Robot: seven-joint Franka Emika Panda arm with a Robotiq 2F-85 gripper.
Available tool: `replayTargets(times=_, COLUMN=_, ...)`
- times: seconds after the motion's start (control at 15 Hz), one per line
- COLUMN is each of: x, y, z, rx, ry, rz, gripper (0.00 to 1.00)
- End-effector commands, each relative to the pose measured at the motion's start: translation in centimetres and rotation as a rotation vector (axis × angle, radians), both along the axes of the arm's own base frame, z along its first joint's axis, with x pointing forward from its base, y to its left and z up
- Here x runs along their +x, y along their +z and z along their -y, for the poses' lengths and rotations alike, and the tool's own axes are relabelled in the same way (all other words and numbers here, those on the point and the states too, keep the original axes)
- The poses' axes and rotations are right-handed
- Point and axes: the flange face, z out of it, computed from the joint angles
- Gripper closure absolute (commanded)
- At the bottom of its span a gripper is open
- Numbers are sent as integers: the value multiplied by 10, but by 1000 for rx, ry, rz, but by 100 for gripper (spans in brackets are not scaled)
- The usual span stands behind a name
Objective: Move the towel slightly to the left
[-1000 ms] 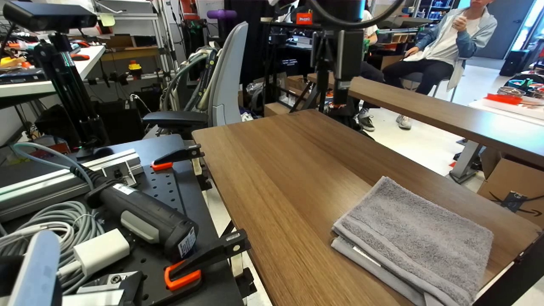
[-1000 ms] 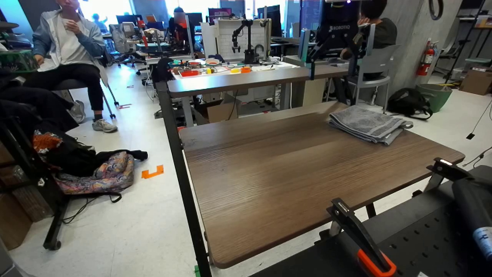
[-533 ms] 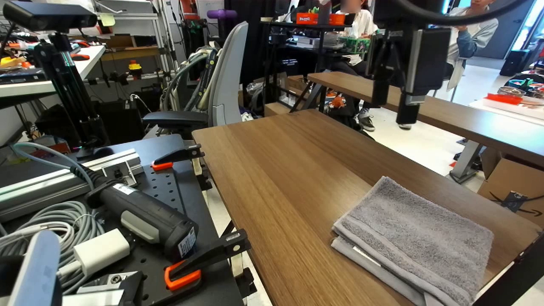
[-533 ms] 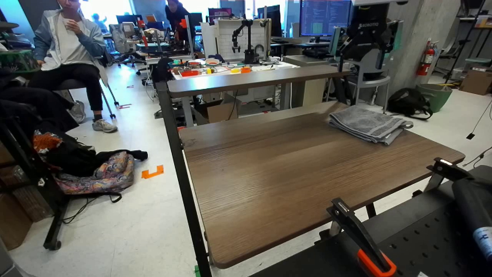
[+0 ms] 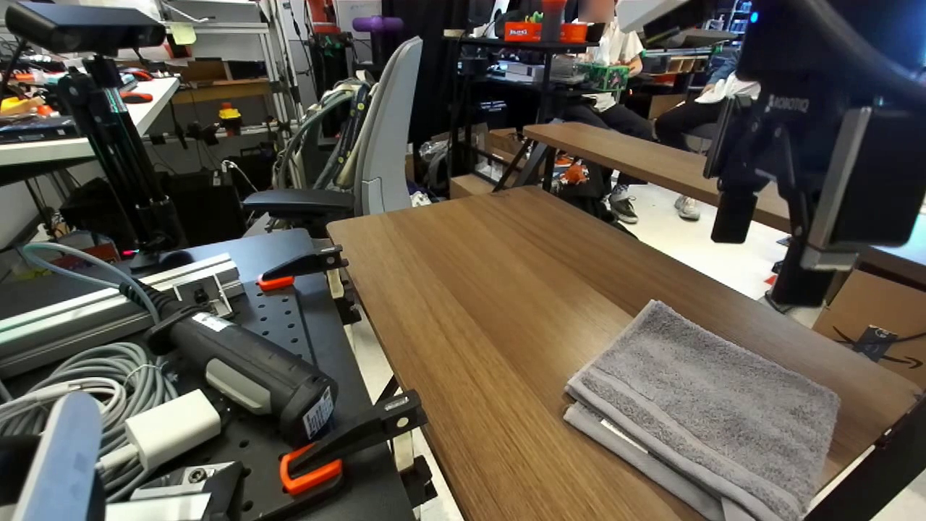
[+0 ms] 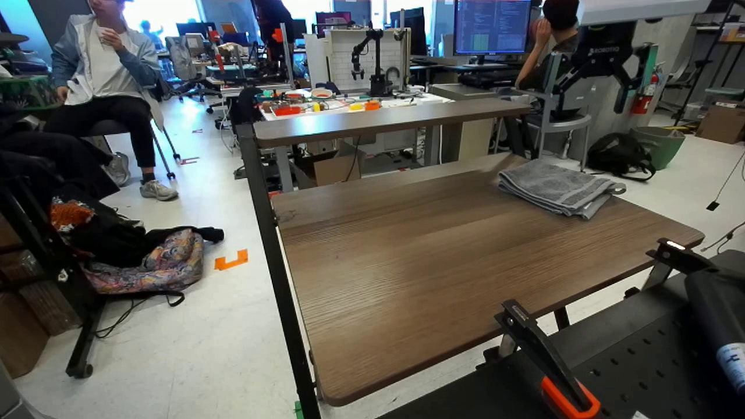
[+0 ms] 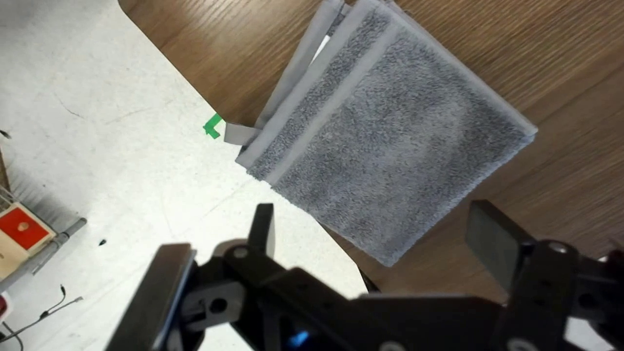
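Towel (image 5: 709, 405), quantity one: you see it folded, flat on the table (image 5: 492, 311), at 4 o'clock in an exterior view. Your one gripper (image 5: 767, 250) hangs at 3 o'clock in that view, higher than the towel and apart from it; you count two clamps (image 5: 362, 434) on the bench (image 5: 318, 333), at 9 and 7 o'clock. In your wrist view the towel sits toward 2 o'clock, its 8 o'clock side passing over the table's edge. The gripper's two fingers (image 7: 492, 239) stand wide apart and hold nothing.
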Motion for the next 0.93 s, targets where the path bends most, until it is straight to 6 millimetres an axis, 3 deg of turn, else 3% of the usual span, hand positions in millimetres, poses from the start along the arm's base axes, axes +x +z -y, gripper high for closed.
replayTargets(times=0.0, x=3, y=-35, z=22, rx=36, ry=-23, rz=-8, gripper=0)
replayTargets(times=0.47, x=-6, y=-110, z=36, rx=91, ry=-61, rz=-66, gripper=0)
replayTargets(times=0.87, x=-3, y=-140, z=29, rx=73, ry=-44, rz=-36, gripper=0)
